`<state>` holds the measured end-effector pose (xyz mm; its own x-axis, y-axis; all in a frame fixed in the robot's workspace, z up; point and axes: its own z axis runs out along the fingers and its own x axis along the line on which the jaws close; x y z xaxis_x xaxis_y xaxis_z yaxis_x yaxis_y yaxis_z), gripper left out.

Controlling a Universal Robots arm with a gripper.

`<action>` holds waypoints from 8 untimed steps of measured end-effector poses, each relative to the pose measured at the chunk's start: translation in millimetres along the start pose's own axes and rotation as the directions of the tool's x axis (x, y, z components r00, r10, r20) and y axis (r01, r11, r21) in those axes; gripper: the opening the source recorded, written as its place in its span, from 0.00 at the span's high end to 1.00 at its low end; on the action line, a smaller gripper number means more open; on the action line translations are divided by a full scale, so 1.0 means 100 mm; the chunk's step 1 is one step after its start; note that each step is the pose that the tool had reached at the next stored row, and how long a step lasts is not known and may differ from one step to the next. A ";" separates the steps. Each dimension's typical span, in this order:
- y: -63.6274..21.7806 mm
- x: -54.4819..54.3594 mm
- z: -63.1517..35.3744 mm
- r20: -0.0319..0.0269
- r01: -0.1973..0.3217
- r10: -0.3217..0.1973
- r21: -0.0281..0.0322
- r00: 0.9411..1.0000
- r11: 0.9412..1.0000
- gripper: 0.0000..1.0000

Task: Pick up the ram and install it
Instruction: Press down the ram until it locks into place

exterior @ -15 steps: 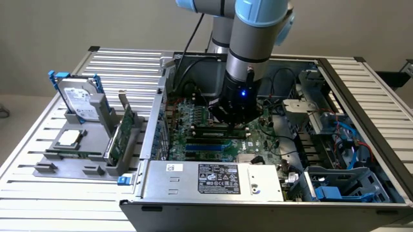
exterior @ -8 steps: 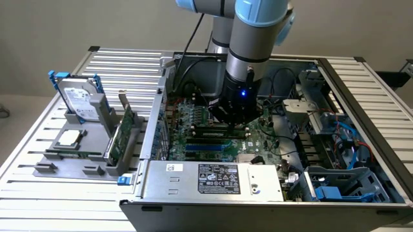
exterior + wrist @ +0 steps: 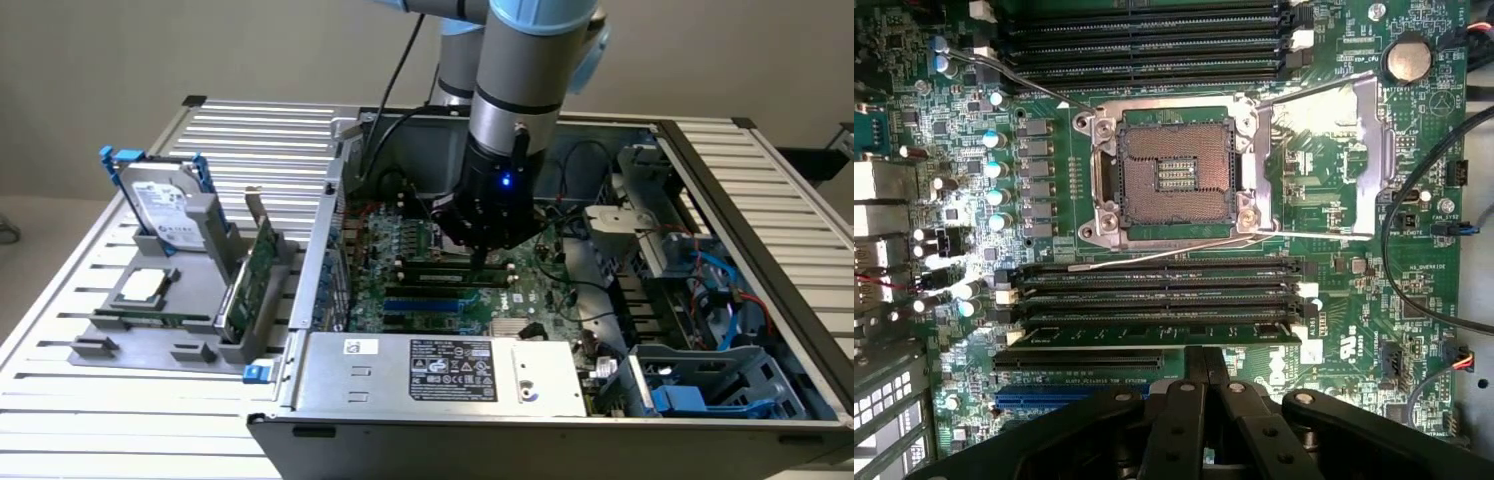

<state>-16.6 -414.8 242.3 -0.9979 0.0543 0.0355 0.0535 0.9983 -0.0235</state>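
A: Starting at the exterior view's left: standing upright in a grey fixture point(image 3: 100, 350), a hard drive point(image 3: 167, 210); lying beside it, a silver processor chip point(image 3: 144, 287).

B: Moving rightward?

A: Leaning on edge just beside the computer case point(image 3: 320, 290), a green expansion card point(image 3: 254, 275). Then reaching down into the open case, over the motherboard point(image 3: 534, 295), the gripper point(image 3: 483, 250).

B: Gripping anything?

A: Pressing the fingers point(image 3: 1179, 420) together, tips meeting, with nothing showing between them. Hovering right at the edge of the ram point(image 3: 1154, 335).

B: Lying where, exactly?

A: Sitting along the memory slot nearest the gripper, below the empty processor socket point(image 3: 1174, 175). Farther right, trailing blue cables point(image 3: 721, 290).
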 end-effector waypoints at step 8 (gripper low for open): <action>-0.007 0.09 -0.121 0.000 -0.001 0.001 -0.001 1.000 1.000 0.89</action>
<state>-24.8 -414.7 254.7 -0.9978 0.0555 0.0359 0.0547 0.9982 -0.0230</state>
